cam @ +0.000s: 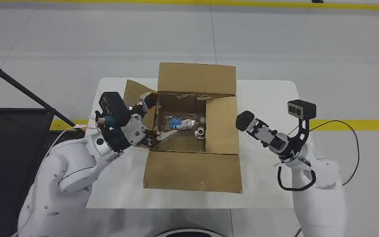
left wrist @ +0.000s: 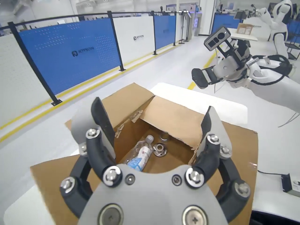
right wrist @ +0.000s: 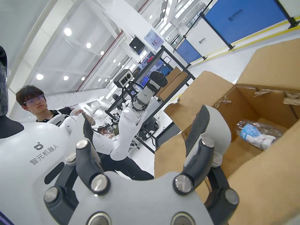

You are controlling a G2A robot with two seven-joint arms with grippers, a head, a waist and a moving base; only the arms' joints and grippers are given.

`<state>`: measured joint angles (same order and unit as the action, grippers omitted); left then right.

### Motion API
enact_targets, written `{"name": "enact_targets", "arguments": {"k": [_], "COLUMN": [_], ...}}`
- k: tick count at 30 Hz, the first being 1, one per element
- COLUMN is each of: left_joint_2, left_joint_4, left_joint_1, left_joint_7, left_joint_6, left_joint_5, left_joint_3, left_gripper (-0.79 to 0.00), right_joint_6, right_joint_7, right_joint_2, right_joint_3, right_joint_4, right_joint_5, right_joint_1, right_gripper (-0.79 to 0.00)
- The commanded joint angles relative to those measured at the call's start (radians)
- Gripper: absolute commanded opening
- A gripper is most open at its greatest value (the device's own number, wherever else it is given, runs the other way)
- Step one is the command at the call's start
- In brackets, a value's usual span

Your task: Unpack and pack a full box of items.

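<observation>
The clear plastic bottle [left wrist: 139,155] lies on its side on the floor of the open cardboard box [left wrist: 168,118], its cap toward two small metal fittings [left wrist: 159,149] just beside it. Its walls look thin and crinkled, so it is probably light and will give under pressure. It may also roll or slip, being smooth plastic. A gentle squeeze across the middle of the body, at the label, looks the safest hold. The fittings appear stiff and heavy for their size. They are low and flanged, and would likely need a pinch on the raised collar rather than the flat rim.

The box stands in the middle of the white table [cam: 260,101] with its right flap folded inward over part of the opening and the others outward. The left end effector [left wrist: 154,112] hangs at the box's left edge, aimed roughly level across the opening, its fingers spread wide and holding nothing. The right end effector [right wrist: 144,118] is outside the box, above the table beside the right-hand flap, also spread and empty.

The left end effector's palm hides the bottle's base in the left wrist view, and the box wall cuts off part of the bottle in the right wrist view. Whether the bottle holds liquid cannot be told, nor whether anything lies against the near walls.
</observation>
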<state>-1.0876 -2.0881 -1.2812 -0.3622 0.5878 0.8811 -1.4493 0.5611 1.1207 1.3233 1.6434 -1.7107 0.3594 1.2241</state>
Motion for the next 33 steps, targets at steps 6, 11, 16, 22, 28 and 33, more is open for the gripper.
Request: {"name": "enact_targets", "arguments": {"k": [6,11,16,22,28,33], "left_joint_2": [-0.008,-0.008,-0.01,-0.029,-0.058,-0.082], "left_joint_4": [0.034,0.034,0.047,0.163,0.329,0.447], "left_joint_1": [0.06,0.06,0.046,0.15,0.303,0.394], "left_joint_7": [-0.064,-0.064,-0.054,-0.132,-0.267,-0.332], "left_joint_6": [-0.042,-0.042,-0.049,-0.076,-0.166,-0.253], "left_joint_5": [0.015,0.015,0.01,-0.111,-0.366,-0.468], "left_joint_3": [0.107,0.107,0.134,0.269,0.38,0.45], "left_gripper": [0.0,0.0,0.0,0.0,0.0,0.0], "right_joint_6": [0.003,0.003,0.003,0.003,0.003,0.003], "right_joint_7": [0.026,0.026,0.026,0.026,0.026,0.026], "right_joint_2": [-0.015,-0.015,-0.015,-0.015,-0.015,-0.015], "right_joint_3": [0.066,0.066,0.066,0.066,0.066,0.066], "right_joint_4": [0.062,0.062,0.062,0.062,0.062,0.062], "right_joint_5": [0.057,0.057,0.057,0.057,0.057,0.057], "right_joint_1": [0.017,0.017,0.017,0.017,0.017,0.017], "right_gripper": [0.0,0.0,0.0,0.0,0.0,0.0]}}
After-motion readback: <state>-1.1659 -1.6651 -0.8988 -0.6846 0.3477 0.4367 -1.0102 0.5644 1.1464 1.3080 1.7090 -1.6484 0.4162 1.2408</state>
